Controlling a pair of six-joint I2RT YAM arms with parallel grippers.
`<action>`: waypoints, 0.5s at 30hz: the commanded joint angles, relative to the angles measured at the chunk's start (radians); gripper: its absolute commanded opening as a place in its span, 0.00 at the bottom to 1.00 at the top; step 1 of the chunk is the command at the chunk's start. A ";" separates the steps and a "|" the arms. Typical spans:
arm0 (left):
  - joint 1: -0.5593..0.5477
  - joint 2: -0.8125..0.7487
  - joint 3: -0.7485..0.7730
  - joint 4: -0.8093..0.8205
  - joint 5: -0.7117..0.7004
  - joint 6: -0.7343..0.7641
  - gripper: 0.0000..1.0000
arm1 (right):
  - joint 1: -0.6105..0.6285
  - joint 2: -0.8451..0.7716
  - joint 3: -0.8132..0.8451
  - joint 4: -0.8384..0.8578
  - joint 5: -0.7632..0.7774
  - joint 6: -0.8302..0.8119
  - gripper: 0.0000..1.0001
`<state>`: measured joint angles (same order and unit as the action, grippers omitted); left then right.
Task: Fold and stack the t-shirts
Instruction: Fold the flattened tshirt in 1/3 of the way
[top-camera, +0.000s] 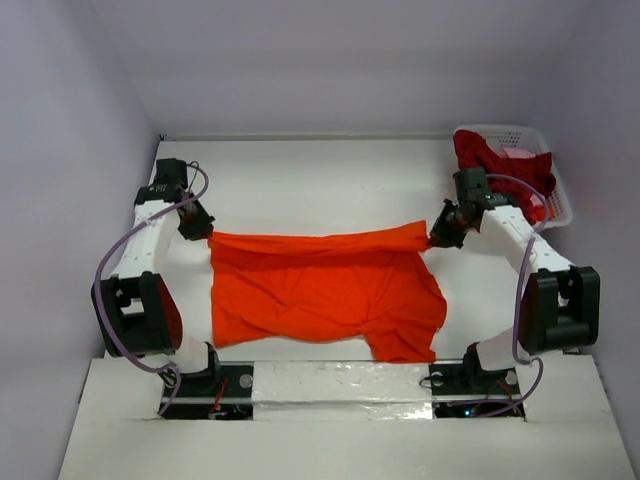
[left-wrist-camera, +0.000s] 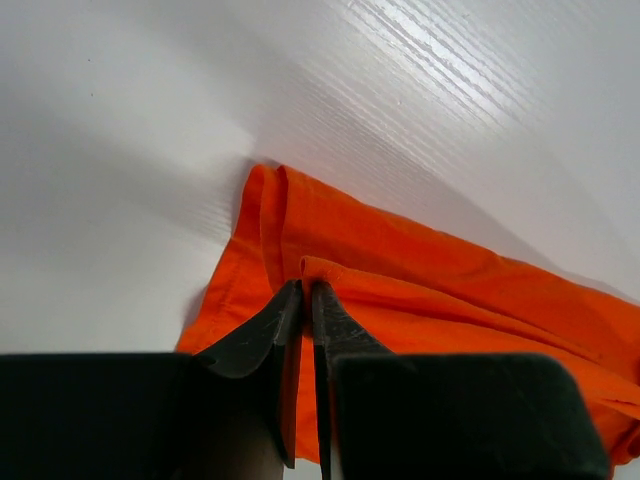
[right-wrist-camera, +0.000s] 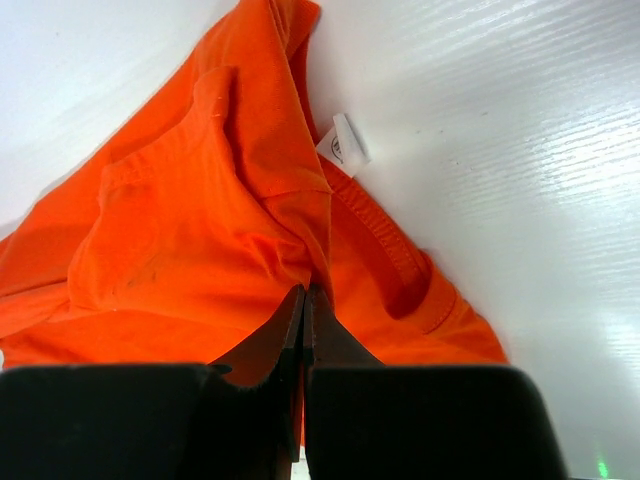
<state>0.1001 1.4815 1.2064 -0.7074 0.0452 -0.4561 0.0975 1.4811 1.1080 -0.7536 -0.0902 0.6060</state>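
Our left pincer (top-camera: 199, 229) and right pincer (top-camera: 437, 238) are pinching the upper corners of the bright orange-red cloth t-shirt (top-camera: 320, 290) lying mid-frame. A dark crimson cloth t-shirt (top-camera: 485, 156) is sitting in the white lattice plastic basket (top-camera: 561, 205), upper right.

Soft, even light fills the overhead view, which is sharp, with faint shadows; the orange-red t-shirt (top-camera: 320, 290) looks strongly saturated. In both wrist views glare streaks the white table (left-wrist-camera: 430, 50) from one to three o'clock, and the black foreground at six o'clock is blurred.
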 joint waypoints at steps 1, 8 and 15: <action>0.007 -0.050 -0.008 -0.018 -0.007 0.011 0.05 | -0.007 -0.044 -0.013 0.007 0.003 -0.014 0.00; 0.007 -0.076 -0.019 -0.040 0.007 0.010 0.05 | -0.007 -0.071 -0.053 0.002 -0.012 -0.018 0.00; 0.007 -0.098 -0.073 -0.040 0.053 0.005 0.06 | -0.007 -0.091 -0.109 0.011 -0.066 -0.018 0.00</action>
<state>0.1001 1.4185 1.1614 -0.7258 0.0727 -0.4541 0.0975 1.4250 1.0138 -0.7528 -0.1303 0.6052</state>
